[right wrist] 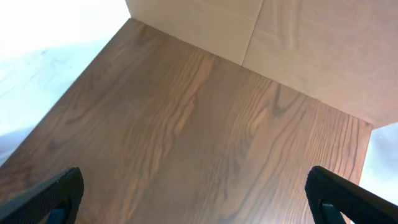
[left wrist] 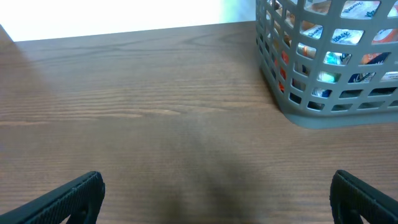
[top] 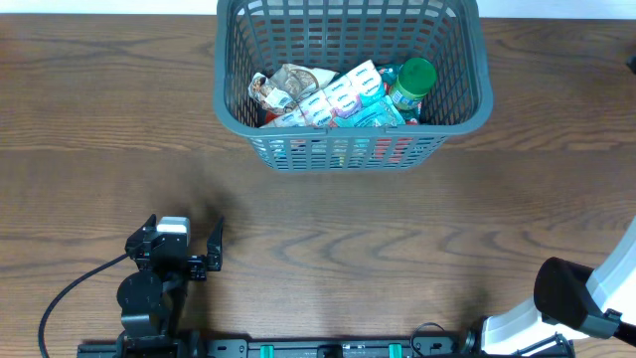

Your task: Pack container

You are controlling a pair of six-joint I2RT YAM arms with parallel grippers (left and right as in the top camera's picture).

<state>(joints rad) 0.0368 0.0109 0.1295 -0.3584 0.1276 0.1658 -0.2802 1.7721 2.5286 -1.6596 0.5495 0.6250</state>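
Note:
The dark grey lattice container (top: 469,91) stands at the back middle of the table. It holds several snack packets (top: 338,99) and a green-lidded jar (top: 411,82). Its corner shows in the left wrist view (left wrist: 292,93), with packets visible through the slots. My left gripper (top: 185,242) is at the front left, open and empty, well short of the container; its fingertips frame bare wood in its wrist view (left wrist: 214,196). My right arm (top: 576,298) is at the front right corner. Its gripper (right wrist: 196,193) is open and empty over bare wood.
The wooden table (top: 328,229) lies between the arms and the container. A black cable (top: 70,293) trails from the left arm. The right wrist view shows the table's edge and a cardboard-coloured wall (right wrist: 298,43) beyond it.

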